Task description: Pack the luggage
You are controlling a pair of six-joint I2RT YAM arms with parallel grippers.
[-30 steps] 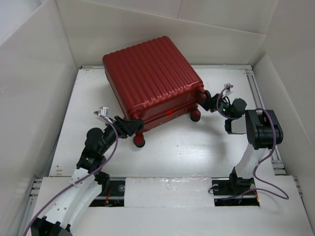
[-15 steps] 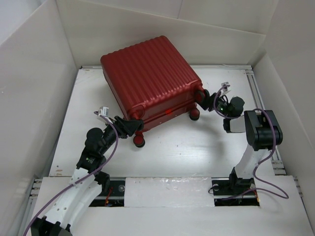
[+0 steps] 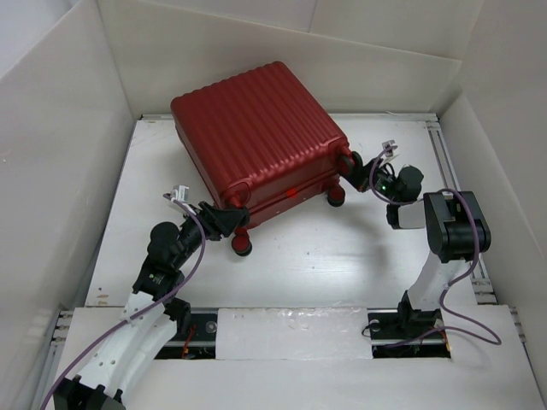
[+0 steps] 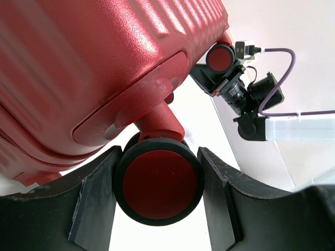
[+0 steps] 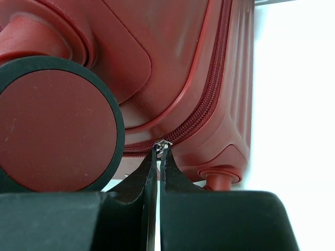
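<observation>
The dark-red ribbed luggage [image 3: 256, 128] lies closed on the white table, wheels toward the arms. In the left wrist view my left gripper [image 4: 159, 157] is shut on a near wheel [image 4: 159, 183], a black finger pressed against each side of it. In the top view that gripper [image 3: 232, 224] sits at the luggage's near left corner. My right gripper [image 5: 159, 150] is shut on the small metal zipper pull [image 5: 163, 145] of the luggage's zipper [image 5: 209, 104], beside another wheel [image 5: 55, 130]. From above, this gripper [image 3: 355, 171] is at the near right corner.
White walls [image 3: 60, 154] box in the table on the left, back and right. A metal rail [image 3: 442, 149] runs along the right edge. The arm bases stand behind a white strip [image 3: 291, 329] at the near edge.
The right gripper's jaws have shut on the zipper pull. The luggage has shifted a little left and back, and the right gripper followed. The left gripper has stayed on its wheel.
</observation>
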